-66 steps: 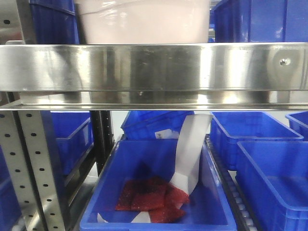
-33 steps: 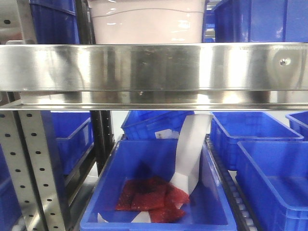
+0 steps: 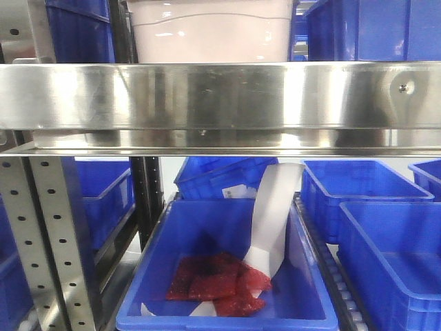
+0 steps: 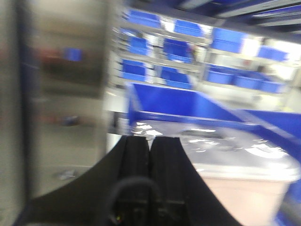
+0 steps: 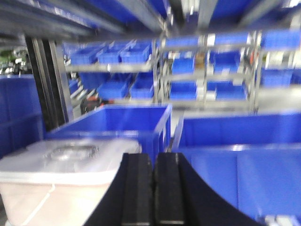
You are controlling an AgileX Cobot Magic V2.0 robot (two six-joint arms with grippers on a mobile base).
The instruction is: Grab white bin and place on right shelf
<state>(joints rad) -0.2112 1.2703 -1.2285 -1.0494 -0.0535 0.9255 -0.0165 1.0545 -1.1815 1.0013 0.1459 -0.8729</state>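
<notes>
The right shelf (image 3: 220,96) carries the white bin (image 3: 210,31) on its top level, between blue crates (image 3: 372,27), standing upright, lid up. Its long axis I can't judge from these views. I reckon it bulky, stiff-walled and slick, so I'd press both sidewalls under the rim. My left gripper (image 4: 149,146) and right gripper (image 5: 153,165) flank it, fingers pressed together, holding nothing.

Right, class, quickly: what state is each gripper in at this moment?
Left gripper: closed, fingers together, holding nothing.
Right gripper: closed, fingers together, holding nothing.
</notes>
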